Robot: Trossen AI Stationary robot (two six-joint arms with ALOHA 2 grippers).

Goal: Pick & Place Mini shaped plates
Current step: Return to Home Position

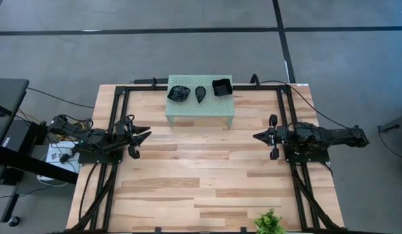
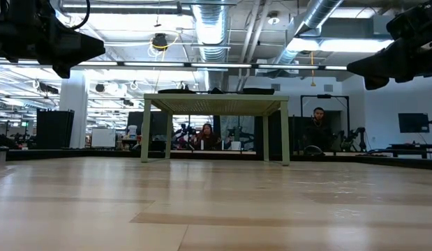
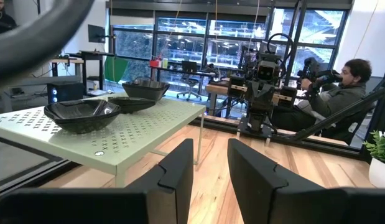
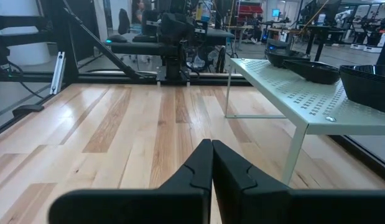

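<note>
Mini shaped plates [image 1: 201, 94]: all seen sit in three black stacks on the pale green stand [image 1: 199, 110], upper centre of high view. Rounded stack [image 1: 178, 93] at frame-left, leaf stack in the middle, square stack [image 1: 221, 86] at frame-right. No plates visible on the table [image 1: 207, 188].

Left gripper [image 1: 147, 133]: mid-left of high view, fingers apart, nothing between them; the gap is plain in the wrist view [image 3: 209, 155].

Right gripper [image 1: 255, 136]: mid-right, fingers pressed together, empty [image 4: 212, 149].

Both sit below the stand in frame, well apart from it and from each other.

Step in hand looks like retract to rest; seems nearly done.

To do it well:
- pull each arm straight back toward its own frame edge, no sweep toward the upper centre where the stacks sit
- hold height above the boards
- go slow near the stand legs; a bump could topple the stacks

Plant [image 1: 269, 223] at bottom edge, right of centre, out of the paths.
</note>
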